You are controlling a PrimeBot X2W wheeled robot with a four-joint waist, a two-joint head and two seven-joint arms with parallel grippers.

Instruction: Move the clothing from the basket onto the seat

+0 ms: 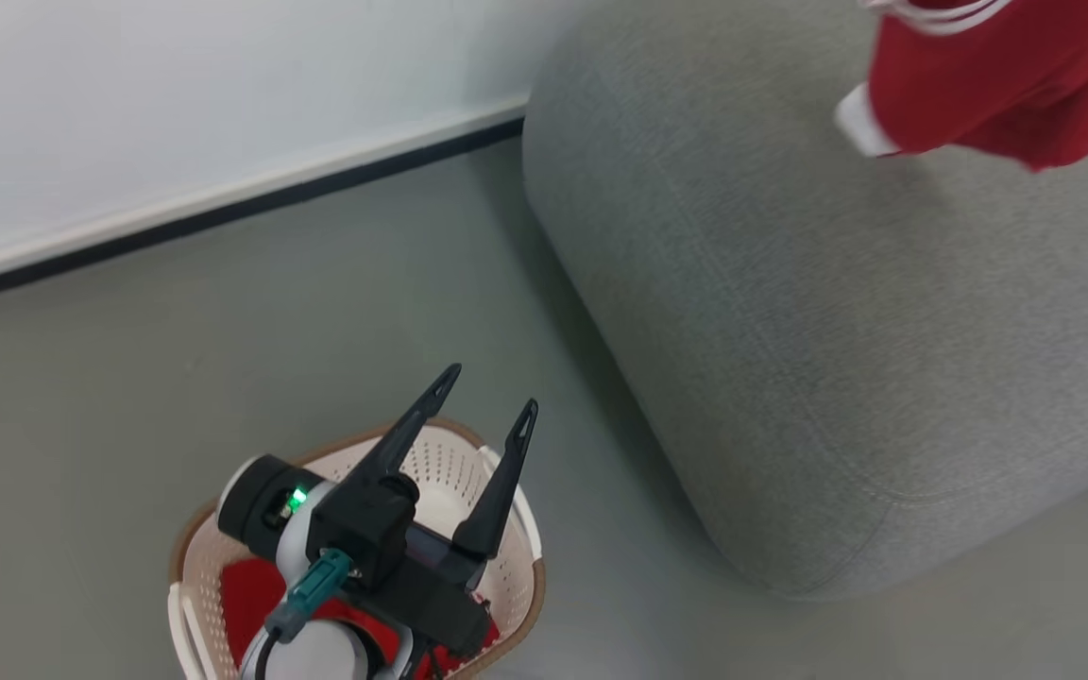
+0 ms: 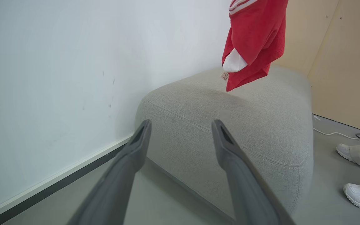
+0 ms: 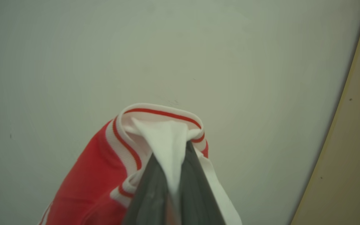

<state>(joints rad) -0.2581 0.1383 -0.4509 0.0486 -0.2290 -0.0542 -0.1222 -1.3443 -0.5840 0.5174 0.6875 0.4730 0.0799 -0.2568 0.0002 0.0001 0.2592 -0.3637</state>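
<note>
Jersey (image 1: 988, 76) hangs over seat (image 1: 837, 312), pinched by right claw (image 3: 170, 175); left claw (image 1: 492, 387) spread empty above basket (image 1: 535, 586). Narrow pinch may slip, dropping it short.

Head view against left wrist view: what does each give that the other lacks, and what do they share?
Head view adds the small cream-white perforated plastic basket, holding a plain red garment, under the left pincer. Left wrist view adds a person's white shoes and a beige wooden panel. Both share the large grey woven-fabric seat, the red jersey with white striped trim hanging over it, and the open left pincer.
</note>
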